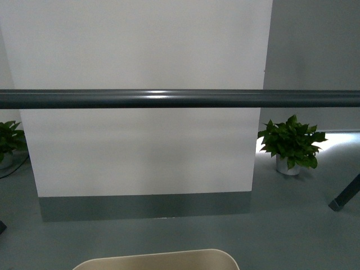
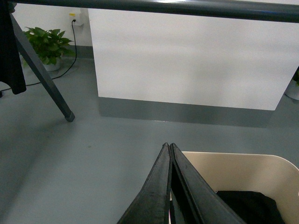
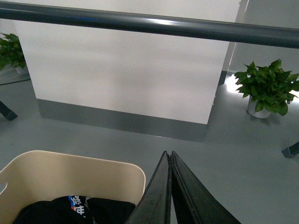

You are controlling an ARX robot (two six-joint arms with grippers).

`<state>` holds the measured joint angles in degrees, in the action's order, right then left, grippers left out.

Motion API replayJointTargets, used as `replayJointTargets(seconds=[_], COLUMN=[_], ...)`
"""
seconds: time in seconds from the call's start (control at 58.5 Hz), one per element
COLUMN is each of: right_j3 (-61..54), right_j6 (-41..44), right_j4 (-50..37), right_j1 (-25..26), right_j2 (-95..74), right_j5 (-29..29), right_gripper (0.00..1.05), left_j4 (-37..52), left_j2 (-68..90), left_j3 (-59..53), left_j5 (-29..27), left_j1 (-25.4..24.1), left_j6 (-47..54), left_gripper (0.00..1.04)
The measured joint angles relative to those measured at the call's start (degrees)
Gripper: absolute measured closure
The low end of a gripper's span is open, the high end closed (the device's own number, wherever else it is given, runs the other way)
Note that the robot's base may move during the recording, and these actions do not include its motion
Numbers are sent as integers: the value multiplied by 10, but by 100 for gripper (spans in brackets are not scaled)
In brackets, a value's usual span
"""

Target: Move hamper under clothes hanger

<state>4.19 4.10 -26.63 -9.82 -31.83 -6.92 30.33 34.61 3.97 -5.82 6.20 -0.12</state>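
Front view: hamper (image 1: pixel 157 260) on the floor (image 1: pixel 281 225), near side of the hanger (image 1: pixel 180 98) bar.
Only its beige far rim shows at the near edge there, below the bar, which crosses in front of a white wall (image 1: pixel 140 45). Wrist views show dark clothes (image 3: pixel 74 210) lying inside the bin. Left gripper (image 2: pixel 168 148) is clenched, fingers pressed together, over the hamper's left rim; right gripper (image 3: pixel 167 155) is likewise clenched, just beside its right rim. A plant (image 1: pixel 291 143) stands far right.
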Motion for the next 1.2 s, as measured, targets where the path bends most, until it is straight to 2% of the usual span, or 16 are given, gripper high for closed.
replayJointTargets(seconds=[0.12,0.188,0.53,0.632,0.683,0.752,1.196], right_j3=[-10,-15,-17,-17,-17,-17,-17], right_j6=[4,7,9,9,8,9,9], right_j4=[22,34,36,36,36,36,36], right_j1=[19,27,31,31,31,31,31], right_j2=[32,50,56,56,56,56,56], right_j5=[19,28,30,30,30,30,30], right_gripper=[103,101,30,14,6,9,8], left_j4=[-26,-31,-31,-31,-31,-31,-31], left_j2=[-35,-45,-48,-48,-48,-48,-48], left_j3=[-10,-13,-13,-13,-13,-13,-13], left_j5=[54,53,58,58,58,58,58], left_j1=[-45,-59,-61,-61,-61,-61,-61], left_j6=[0,0,0,0,0,0,0], left_gripper=[101,90,19,5,7,7,7])
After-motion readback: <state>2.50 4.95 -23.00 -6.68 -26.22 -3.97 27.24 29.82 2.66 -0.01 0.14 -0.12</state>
